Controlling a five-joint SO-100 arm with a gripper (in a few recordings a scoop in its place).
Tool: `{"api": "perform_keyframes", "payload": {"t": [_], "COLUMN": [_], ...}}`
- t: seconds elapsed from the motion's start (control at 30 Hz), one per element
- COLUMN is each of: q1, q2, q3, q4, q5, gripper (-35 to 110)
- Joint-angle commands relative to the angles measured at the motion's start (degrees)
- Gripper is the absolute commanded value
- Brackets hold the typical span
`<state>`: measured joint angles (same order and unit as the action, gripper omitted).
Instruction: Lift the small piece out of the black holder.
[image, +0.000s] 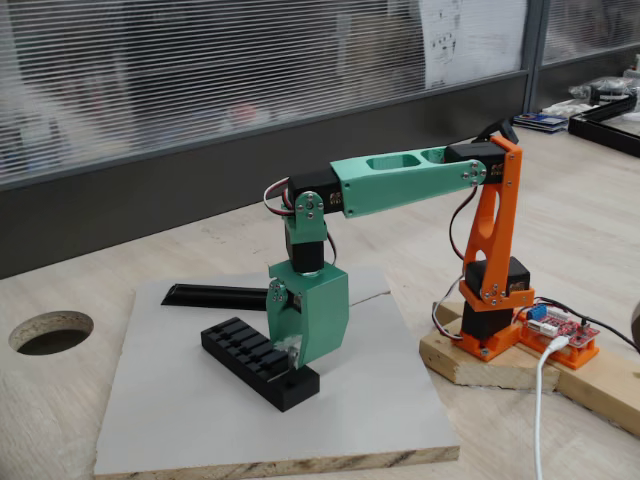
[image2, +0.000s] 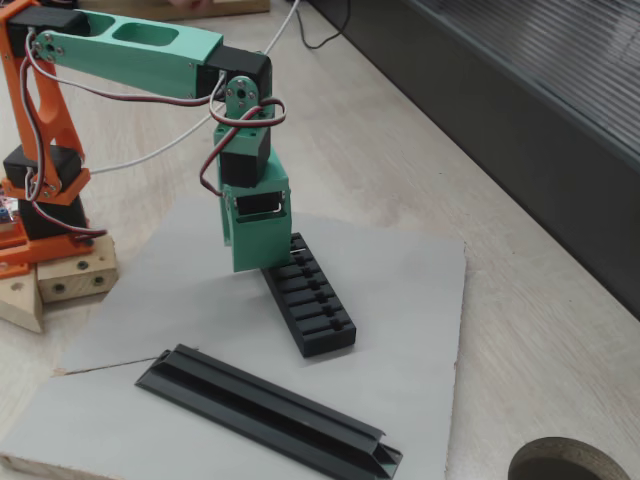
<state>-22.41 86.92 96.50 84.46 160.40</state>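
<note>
the green gripper (image: 292, 350) points straight down at the centre of a fixed view, its tip at the near end of the black holder (image: 258, 361), which lies on a grey board (image: 180, 420) on the wooden table (image: 80, 270). a small silvery glint at the fingertips may be the small piece (image: 293, 347), just above the holder's slots; it is too small to be sure. whether the jaws are closed on it cannot be told. in the other fixed view the gripper (image2: 252, 262) covers the holder's (image2: 312, 305) upper end, and a long black triangular bar (image2: 270, 410) lies apart at the lower centre.
</note>
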Motion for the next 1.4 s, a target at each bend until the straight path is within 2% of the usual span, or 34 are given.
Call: {"api": "perform_keyframes", "payload": {"t": [0.0, 1.37], "q1": [-0.6, -0.6], "q2": [2.0, 2.0], "q3": [-0.4, 0.1], "q4": [0.7, 1.0], "q5": [0.5, 0.0], "gripper": [36, 35]}}
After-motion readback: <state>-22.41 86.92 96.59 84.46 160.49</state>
